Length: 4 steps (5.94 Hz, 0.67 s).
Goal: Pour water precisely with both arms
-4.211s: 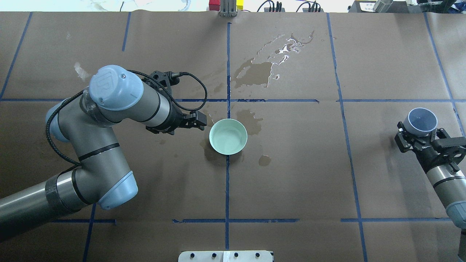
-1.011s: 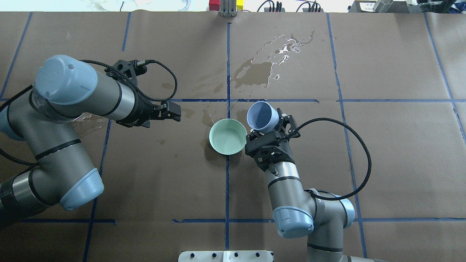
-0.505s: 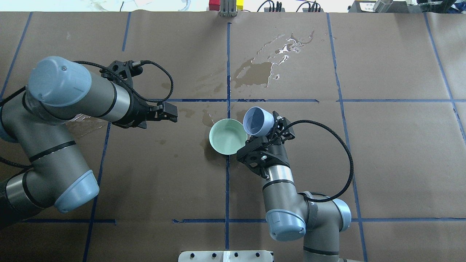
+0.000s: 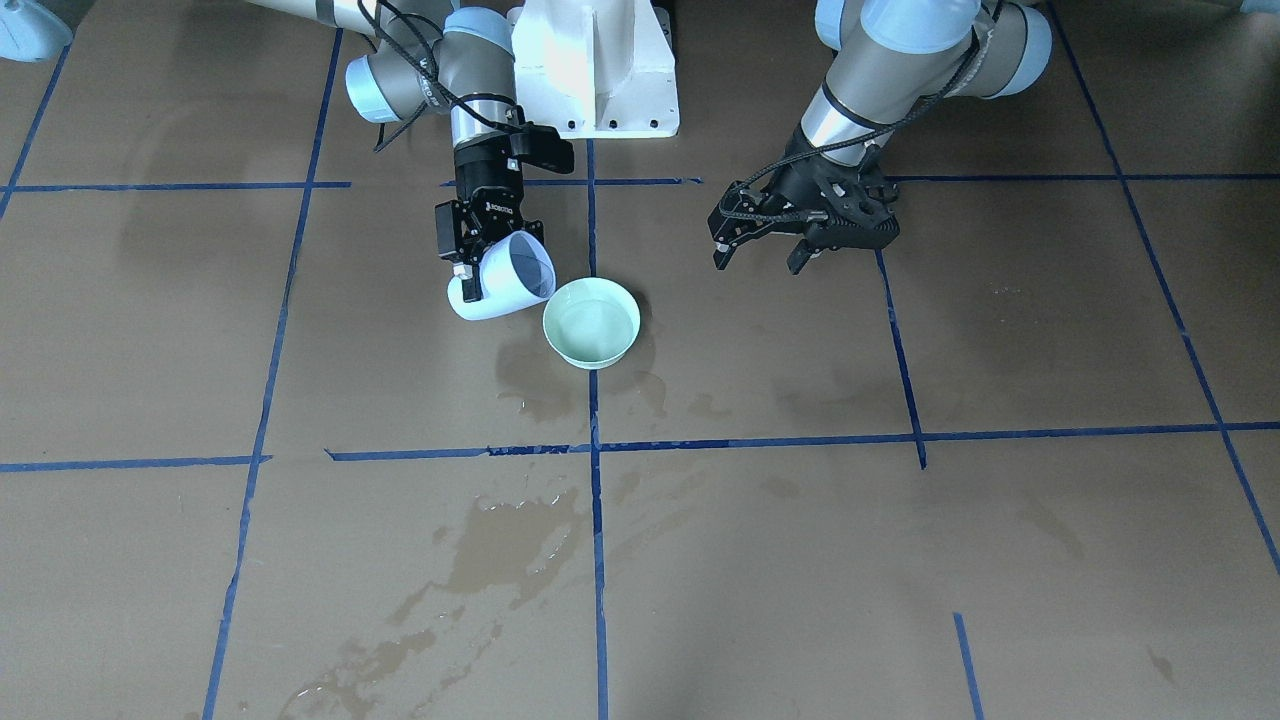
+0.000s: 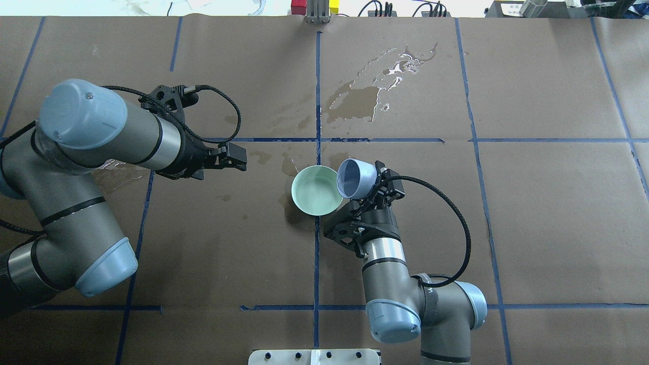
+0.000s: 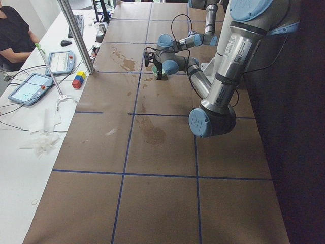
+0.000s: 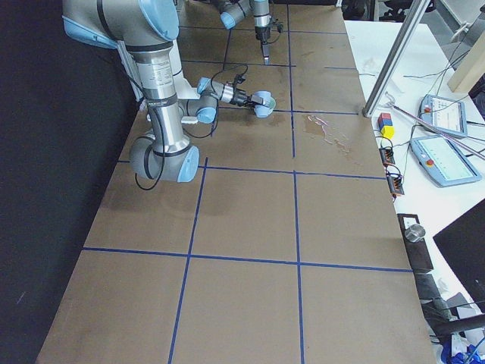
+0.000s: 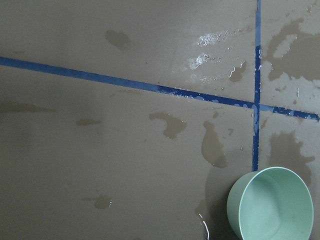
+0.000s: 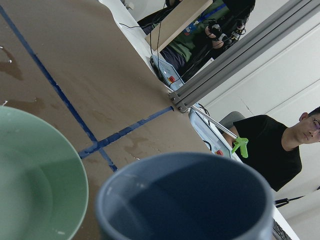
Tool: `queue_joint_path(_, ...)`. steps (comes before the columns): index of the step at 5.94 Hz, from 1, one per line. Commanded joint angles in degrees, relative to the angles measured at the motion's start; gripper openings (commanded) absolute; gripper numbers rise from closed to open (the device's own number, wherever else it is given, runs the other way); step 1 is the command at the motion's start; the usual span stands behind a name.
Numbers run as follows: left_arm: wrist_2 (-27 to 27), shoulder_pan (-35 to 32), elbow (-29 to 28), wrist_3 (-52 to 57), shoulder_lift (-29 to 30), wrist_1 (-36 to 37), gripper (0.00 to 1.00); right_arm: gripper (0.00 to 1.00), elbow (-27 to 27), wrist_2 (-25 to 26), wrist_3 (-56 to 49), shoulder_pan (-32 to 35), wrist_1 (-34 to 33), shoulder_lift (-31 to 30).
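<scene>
blue cup (image 5: pixel 356 178) now nearer green bowl (image 5: pixel 314 195) of water (image 4: pixel 590 330), tight in right fingers (image 5: pixel 379 172); left fingers (image 4: pixel 722 252) wide

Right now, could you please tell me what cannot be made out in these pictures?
- Level of water in the blue cup: right wrist view, interior shadowed.
- Any stream into the green bowl: too clear and thin, all views.
- Green bowl: left wrist view, cut off by the bottom edge.
</scene>
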State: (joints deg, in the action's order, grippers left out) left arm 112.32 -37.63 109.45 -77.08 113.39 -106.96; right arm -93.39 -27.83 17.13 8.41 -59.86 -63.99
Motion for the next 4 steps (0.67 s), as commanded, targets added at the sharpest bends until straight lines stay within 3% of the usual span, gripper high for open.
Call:
queue_joint_path(1, 0.0, 0.01, -0.02, 0.0, -0.01, 0.0, 1.0, 0.04, -0.04, 0.06, -4.36, -0.15, -1.65, 0.36)
queue_joint_path(4, -0.09, 0.01, -0.11, 0.0, -0.01, 0.0, 1.0, 0.04, -0.12, 0.06, -8.5, -0.15, -3.59, 0.97)
